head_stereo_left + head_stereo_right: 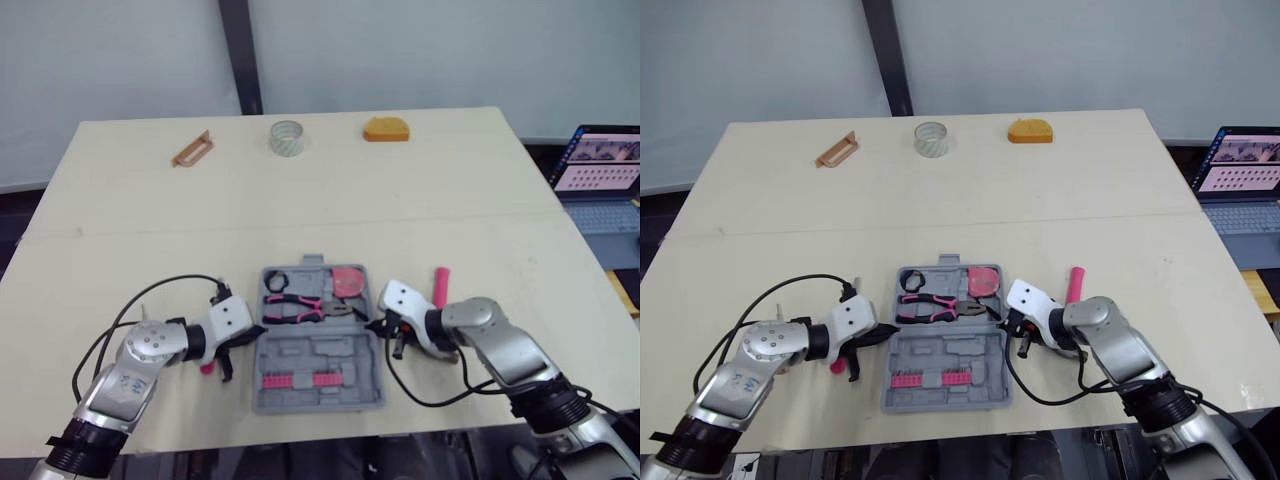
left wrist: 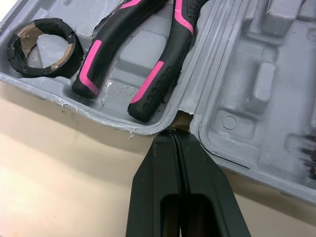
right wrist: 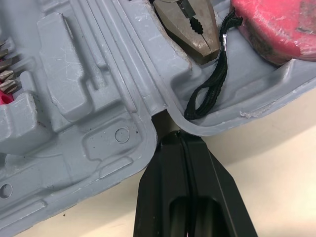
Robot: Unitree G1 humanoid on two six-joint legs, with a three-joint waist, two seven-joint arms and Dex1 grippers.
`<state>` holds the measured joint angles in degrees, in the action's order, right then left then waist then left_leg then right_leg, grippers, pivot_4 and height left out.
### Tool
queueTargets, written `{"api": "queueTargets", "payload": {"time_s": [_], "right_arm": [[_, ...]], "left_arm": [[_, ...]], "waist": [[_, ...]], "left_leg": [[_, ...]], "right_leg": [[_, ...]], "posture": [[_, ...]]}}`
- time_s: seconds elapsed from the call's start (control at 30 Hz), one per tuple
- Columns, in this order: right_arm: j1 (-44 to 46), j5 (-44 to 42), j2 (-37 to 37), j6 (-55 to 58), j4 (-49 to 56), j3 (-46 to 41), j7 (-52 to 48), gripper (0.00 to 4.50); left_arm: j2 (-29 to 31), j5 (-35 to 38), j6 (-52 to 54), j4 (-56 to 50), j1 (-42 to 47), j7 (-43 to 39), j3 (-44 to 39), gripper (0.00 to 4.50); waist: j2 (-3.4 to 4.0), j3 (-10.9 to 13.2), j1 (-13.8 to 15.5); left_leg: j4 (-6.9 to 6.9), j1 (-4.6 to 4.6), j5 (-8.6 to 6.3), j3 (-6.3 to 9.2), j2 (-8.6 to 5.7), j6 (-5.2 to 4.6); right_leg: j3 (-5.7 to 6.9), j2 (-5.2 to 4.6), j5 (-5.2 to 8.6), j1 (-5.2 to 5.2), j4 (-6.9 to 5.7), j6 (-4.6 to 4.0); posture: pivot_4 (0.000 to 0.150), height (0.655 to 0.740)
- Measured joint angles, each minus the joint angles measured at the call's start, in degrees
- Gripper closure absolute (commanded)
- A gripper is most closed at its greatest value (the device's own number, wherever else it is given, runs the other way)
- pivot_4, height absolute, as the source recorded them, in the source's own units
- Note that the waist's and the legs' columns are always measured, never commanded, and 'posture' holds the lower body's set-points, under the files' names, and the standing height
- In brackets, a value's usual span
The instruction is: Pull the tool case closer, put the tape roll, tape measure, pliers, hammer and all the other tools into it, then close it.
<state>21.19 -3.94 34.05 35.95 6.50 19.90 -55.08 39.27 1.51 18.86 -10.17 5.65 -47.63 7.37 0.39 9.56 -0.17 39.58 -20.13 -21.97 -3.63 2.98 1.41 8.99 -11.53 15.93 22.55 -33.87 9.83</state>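
Pink object (image 1: 208,368) mostly hidden under the left tool (image 2: 174,133); laptop (image 1: 600,165) cut off by the edge

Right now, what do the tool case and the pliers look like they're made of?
Tool case: grey moulded plastic, matte, scuffed, with ragged burrs on its rim. Pliers: black-and-pink grips, probably rubber or soft plastic; dull grey metal head.

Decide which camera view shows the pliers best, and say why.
The left eye view: the whole pliers lie inside the open tool case, handles to nose. The right eye view matches. The left wrist view catches their handles close up, the right wrist view their metal nose.
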Motion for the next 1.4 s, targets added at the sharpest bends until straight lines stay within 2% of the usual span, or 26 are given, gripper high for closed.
{"api": "queueTargets", "payload": {"time_s": [0.7,1.4], "right_arm": [[-0.2,0.0,0.5,-0.1,0.0,-0.1,0.0,4.48],[-0.7,-1.3,2.9,-3.4,-1.2,-0.4,-0.5,4.48]], "left_arm": [[0.1,0.1,-0.3,-0.1,-0.6,-0.8,-0.2,4.5],[2.0,0.6,-5.3,2.1,-1.7,-2.2,-1.4,4.5]], "waist": [[0.0,0.0,0.0],[0.0,0.0,0.1]], "left_leg": [[0.0,0.0,0.0,0.0,0.0,0.0],[0.0,-0.01,0.0,0.0,0.0,0.0]], "right_leg": [[0.0,0.0,0.0,0.0,0.0,0.0],[0.0,0.0,0.0,0.0,0.01,0.0]], "posture": [[0.15,0.74],[0.15,0.74]]}}
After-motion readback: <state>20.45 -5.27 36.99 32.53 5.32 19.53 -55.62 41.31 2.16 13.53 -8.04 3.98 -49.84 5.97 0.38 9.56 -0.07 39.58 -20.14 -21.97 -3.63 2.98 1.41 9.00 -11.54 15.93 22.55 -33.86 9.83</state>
